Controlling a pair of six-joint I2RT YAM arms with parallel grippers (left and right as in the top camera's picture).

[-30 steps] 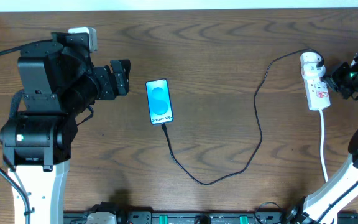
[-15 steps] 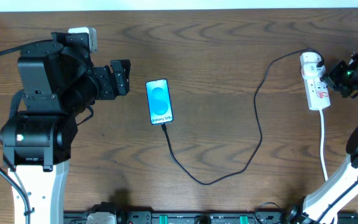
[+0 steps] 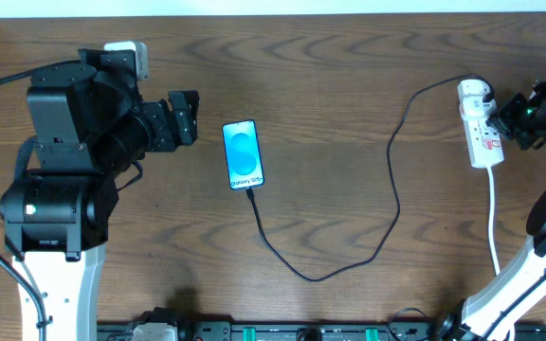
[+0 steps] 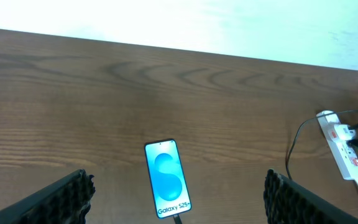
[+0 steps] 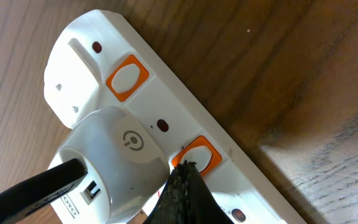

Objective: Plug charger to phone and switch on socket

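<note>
A wide brown wooden table seen from above, with a robot arm at each end. The left hand hovers just left of the phone, its fingers spread wide and holding nothing. The right hand is at the far right, against the socket. In its wrist view its fingers look pressed together into one dark tip, grasping nothing. The socket is a white power strip lying lengthwise near the right edge. It looks like light plastic, so it would probably slide on the smooth wood if pushed sideways; a press is better aimed straight down. The phone lies flat, left of centre, with its blue screen facing up. It is slim, smooth and likely fragile, best held by its long edges if it needs steadying. The charger is a thin, limp black cable looping from the phone's bottom edge, where its tip appears to be seated, across to the socket. A tug on it could drag the phone. Its white plug head sits in the socket. Beside it is a small orange switch, with the dark tip at its lower edge. Whether the tip touches the switch cannot be told. The switch is small and probably stiff, so it likely needs a firm, centred push.
</note>
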